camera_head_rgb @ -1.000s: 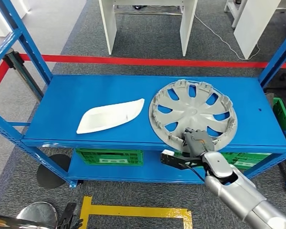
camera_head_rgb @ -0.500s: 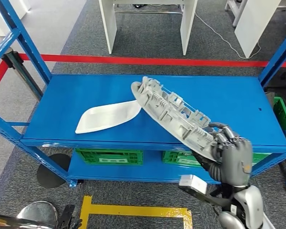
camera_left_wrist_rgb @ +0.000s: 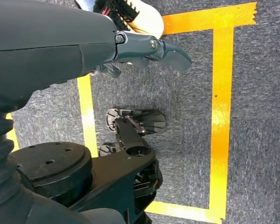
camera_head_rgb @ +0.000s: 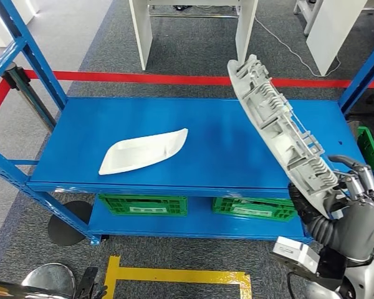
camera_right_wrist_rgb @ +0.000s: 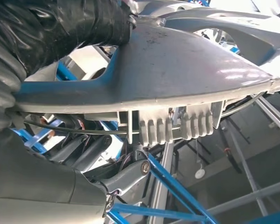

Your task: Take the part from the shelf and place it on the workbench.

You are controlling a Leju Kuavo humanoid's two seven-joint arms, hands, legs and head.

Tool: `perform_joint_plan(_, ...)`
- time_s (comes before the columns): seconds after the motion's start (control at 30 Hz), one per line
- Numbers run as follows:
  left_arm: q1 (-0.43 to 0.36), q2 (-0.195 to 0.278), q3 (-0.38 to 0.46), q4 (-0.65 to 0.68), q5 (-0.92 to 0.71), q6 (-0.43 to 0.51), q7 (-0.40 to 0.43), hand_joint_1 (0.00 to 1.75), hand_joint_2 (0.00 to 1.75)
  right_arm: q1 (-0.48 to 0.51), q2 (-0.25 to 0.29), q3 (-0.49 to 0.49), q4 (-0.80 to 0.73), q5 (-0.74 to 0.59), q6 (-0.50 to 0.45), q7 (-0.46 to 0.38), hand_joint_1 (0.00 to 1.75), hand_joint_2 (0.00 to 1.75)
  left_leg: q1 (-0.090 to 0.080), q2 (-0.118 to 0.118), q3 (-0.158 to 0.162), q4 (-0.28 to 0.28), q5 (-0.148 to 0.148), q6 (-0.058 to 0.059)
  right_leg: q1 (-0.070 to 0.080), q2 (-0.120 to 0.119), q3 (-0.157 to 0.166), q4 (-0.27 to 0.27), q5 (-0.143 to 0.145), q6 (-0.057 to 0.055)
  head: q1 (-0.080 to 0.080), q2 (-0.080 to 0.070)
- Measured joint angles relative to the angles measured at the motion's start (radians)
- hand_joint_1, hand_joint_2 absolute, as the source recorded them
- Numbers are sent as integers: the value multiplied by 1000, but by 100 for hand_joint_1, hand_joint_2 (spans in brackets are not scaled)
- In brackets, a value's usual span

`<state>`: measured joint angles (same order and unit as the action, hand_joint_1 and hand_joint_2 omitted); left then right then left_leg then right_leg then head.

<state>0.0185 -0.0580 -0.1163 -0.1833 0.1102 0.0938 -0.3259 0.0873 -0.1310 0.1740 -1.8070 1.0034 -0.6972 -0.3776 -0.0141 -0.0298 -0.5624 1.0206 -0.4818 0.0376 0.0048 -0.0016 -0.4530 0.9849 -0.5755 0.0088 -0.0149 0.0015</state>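
1. your right hand [camera_head_rgb: 352, 215] grips the wheel cover [camera_head_rgb: 282, 137] by its lower rim, fingers wrapped over the ribbed back edge; the right wrist view puts the cover's smooth face directly against the dark fingers [camera_right_wrist_rgb: 61, 25].
2. the cover is off the blue shelf [camera_head_rgb: 81, 124] and in the air, over the shelf's right end. it stands steeply on edge, its long line running from your hand up and away toward the far left, with the clip side facing you.
3. nearly all of the cover lies beyond and above the grip, so expect it to lever against the fingers if you swing fast.
4. your left hand [camera_left_wrist_rgb: 149, 49] hangs low over the grey floor with its yellow tape [camera_left_wrist_rgb: 221, 116]. it looks empty, though you can't tell from this angle whether its fingers are spread or curled.
5. the right arm is the only one near the part, so the carry is its job alone.
6. the white trim piece [camera_head_rgb: 143, 151] lies flat on the shelf, well apart from the cover to its left; leave it be.
7. no bench surface is clearly identifiable from here. the white legs [camera_head_rgb: 143, 31] past the red tape [camera_head_rgb: 128, 79] may belong to one, but treat that as a guess and turn to find it before you lower the cover.
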Motion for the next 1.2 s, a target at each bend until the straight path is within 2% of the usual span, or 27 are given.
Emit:
perform_joint_plan(0.27,0,-2,0,0,0,3,-7,0,175,11,42,-43,-33,-45,0,-80,175,175,0,0,0,0,0,0,0,0,-2,0,0,0,0,0)
perform_joint_plan(0.6,2,-3,5,0,17,-43,-58,0,175,47,101,-85,-103,-214,0,-279,175,175,0,0,0,0,0,0,0,0,-1,0,0,0,0,0)
perform_joint_plan(0.8,2,-5,22,0,23,49,-125,0,175,77,115,-85,-161,-221,1,-315,175,175,0,0,0,0,0,0,0,0,-2,0,0,0,0,0)
perform_joint_plan(0.83,2,-6,23,0,24,49,-134,0,131,82,116,-85,-170,-221,1,-315,175,175,0,0,0,-1,0,0,0,0,-2,0,0,0,0,0)
perform_joint_plan(0.93,2,-8,25,0,24,6,-137,0,131,93,117,-81,-190,-225,1,-315,175,175,0,0,0,-1,0,0,0,0,-2,0,0,0,0,0)
perform_joint_plan(0.97,3,-8,25,0,21,-10,-138,0,175,96,117,-78,-194,-226,1,-315,175,175,0,0,0,-1,0,0,0,0,-2,0,0,0,0,0)
perform_joint_plan(1.2,4,-8,19,0,-12,-51,-155,0,175,125,117,-65,-216,-241,1,-315,175,175,0,0,0,0,0,0,0,0,-2,0,0,0,0,0)
